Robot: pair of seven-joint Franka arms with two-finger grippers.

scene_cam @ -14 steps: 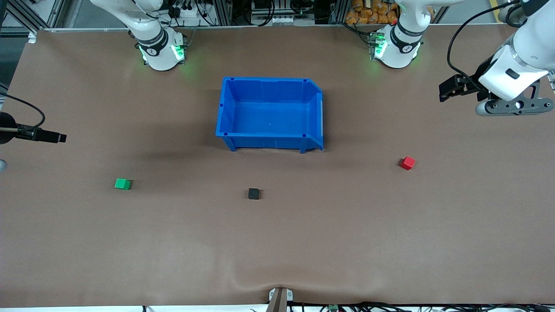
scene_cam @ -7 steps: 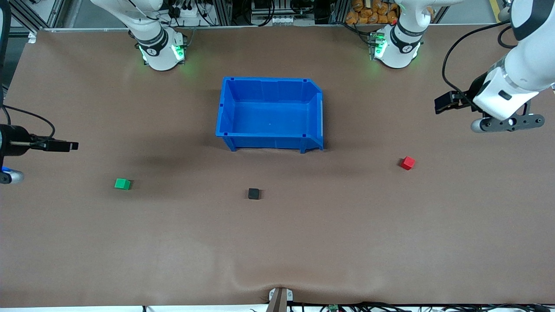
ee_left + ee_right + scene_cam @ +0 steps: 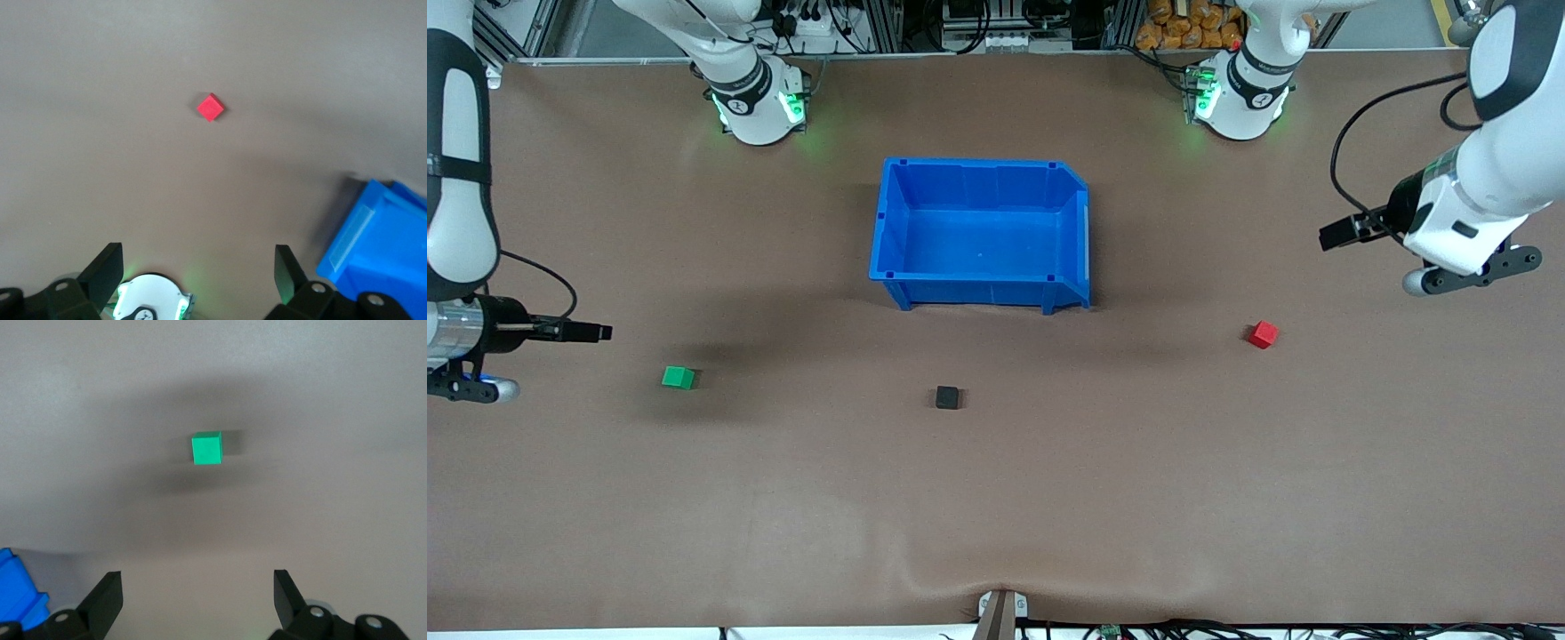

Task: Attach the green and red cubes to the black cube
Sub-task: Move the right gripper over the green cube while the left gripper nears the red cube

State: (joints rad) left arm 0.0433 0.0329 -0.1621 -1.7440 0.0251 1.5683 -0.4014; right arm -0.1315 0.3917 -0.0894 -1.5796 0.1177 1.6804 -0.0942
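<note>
Both wide open, nothing held: left gripper (image 3: 199, 270) hanging above red cube (image 3: 211, 107), right gripper (image 3: 197, 590) above green cube (image 3: 206, 448).

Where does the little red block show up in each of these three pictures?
Front view: red block on the table toward the left arm's end, apart from the blue bin.
Left wrist view: red block above centre.
Right wrist view: not in it.
Shared landmark: the blue bin.

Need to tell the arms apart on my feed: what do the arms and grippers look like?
Both arms are glossy white with black joint bands, and their bases glow green. Black cables loop to each wrist. The left gripper and the right gripper have black fingers on dark mounts.
</note>
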